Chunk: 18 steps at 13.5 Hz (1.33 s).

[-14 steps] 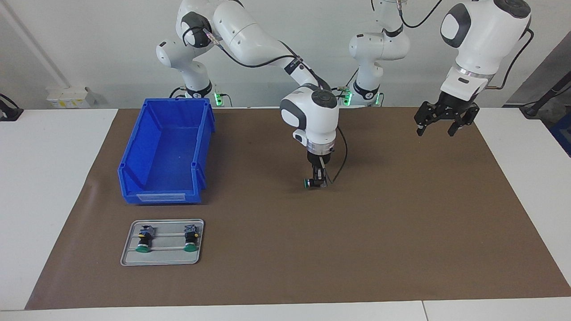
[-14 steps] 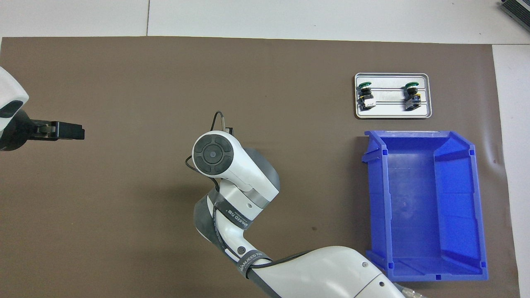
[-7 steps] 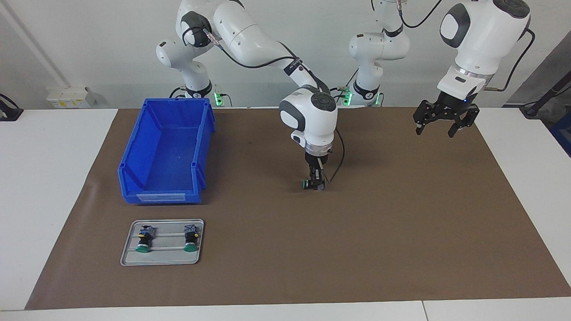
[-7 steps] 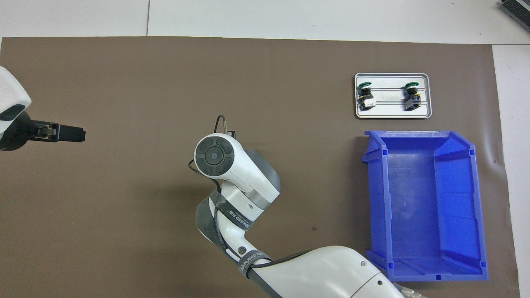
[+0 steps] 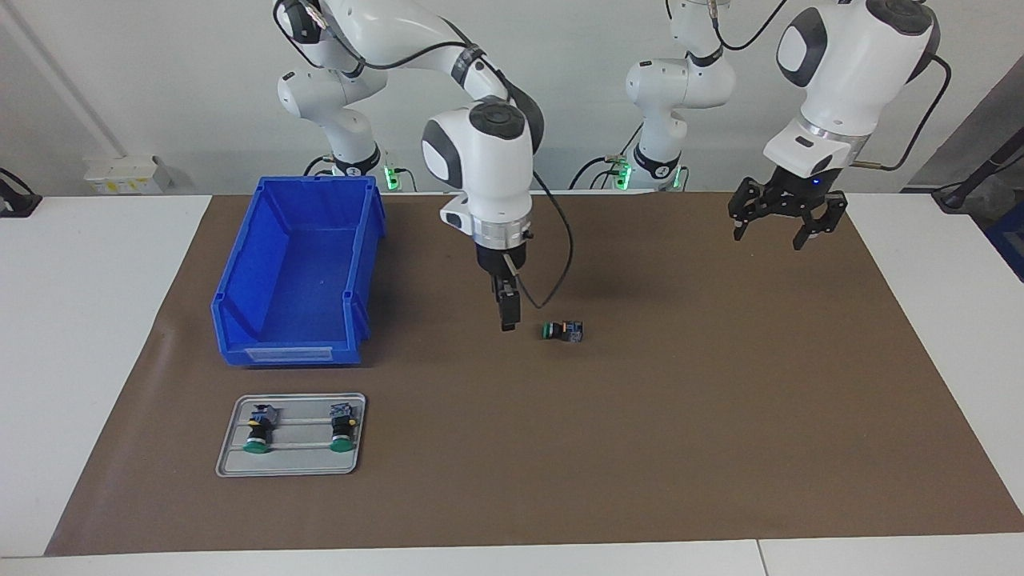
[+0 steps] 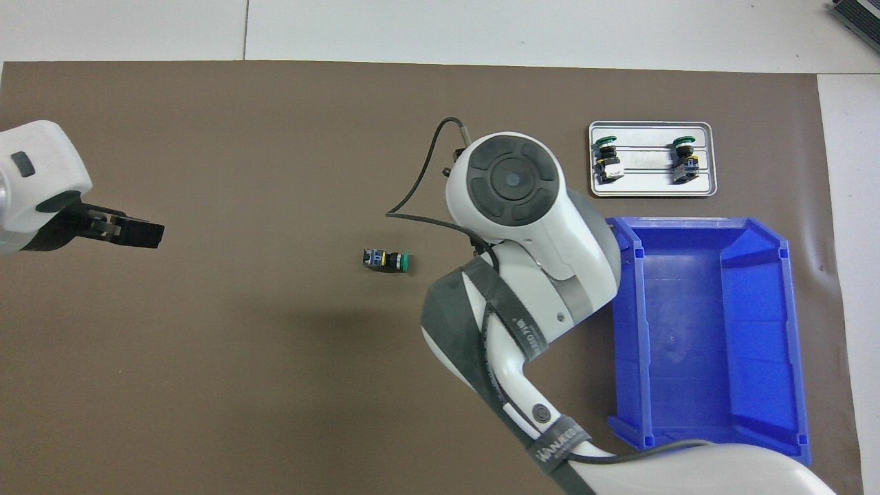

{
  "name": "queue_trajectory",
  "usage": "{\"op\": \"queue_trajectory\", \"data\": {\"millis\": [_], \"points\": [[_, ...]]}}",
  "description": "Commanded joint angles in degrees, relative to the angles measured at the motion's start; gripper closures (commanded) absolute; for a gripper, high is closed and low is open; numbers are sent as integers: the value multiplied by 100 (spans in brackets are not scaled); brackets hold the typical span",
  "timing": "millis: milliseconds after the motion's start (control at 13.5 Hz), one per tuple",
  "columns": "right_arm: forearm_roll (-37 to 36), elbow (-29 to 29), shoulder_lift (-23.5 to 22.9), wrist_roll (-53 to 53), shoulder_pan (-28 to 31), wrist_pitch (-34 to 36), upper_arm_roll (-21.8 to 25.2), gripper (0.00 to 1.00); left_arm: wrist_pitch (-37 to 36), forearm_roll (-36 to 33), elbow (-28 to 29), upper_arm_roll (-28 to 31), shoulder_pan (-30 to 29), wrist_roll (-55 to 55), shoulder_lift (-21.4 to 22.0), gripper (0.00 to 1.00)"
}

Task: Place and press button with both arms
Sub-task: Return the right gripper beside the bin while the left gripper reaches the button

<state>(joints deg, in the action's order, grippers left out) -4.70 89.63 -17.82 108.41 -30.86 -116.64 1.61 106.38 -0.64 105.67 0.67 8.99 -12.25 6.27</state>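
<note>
The right claw [image 5: 507,318] hangs empty just beside the button [image 5: 562,330], its grip impossible to read. The button lies on its side mid-tabletop [image 5: 720,416], so placing looks done. The left claw [image 5: 778,228], spread wide, waits well apart; pressing remains.

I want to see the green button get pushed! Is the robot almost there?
Halfway. Done: one button lies on its side on the brown mat, let go. The right claw hangs beside it, holding nothing. The left claw, open, hangs over the mat's left-arm end. Left: pressing it. Two more buttons wait on the metal tray.
</note>
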Motion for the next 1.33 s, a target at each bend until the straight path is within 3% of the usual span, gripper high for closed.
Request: {"op": "queue_trajectory", "data": {"millis": [0,222,444,741,889,1111,1259], "points": [[110,871,874,-1282,403,-52,-73,3,67,-314,-63,38,550,-31,-99,0],[119,1249,1534,-3152,905,420,-73,3,-178,-602,-685,38,1243,134,-668,0],[249,1250,1878,-4832,1353,931,-64,2,-985,-1166,-1670,47,2009,741,-1512,0],[338,1136,2045,-6985,1933,1467,-20,1,-1488,-2193,-1857,47,2897,742,-1936,0],[338,978,2072,-8146,2214,1757,6,1,-1803,-2475,-2337,64,3274,751,-2565,0],[338,724,2037,-8870,2453,1986,6,0,-2050,-2720,-2963,109,3556,751,-3375,0],[338,434,1984,-9283,2532,2240,6,0,-2086,-2793,-3017,100,3697,742,-3571,0]]}}
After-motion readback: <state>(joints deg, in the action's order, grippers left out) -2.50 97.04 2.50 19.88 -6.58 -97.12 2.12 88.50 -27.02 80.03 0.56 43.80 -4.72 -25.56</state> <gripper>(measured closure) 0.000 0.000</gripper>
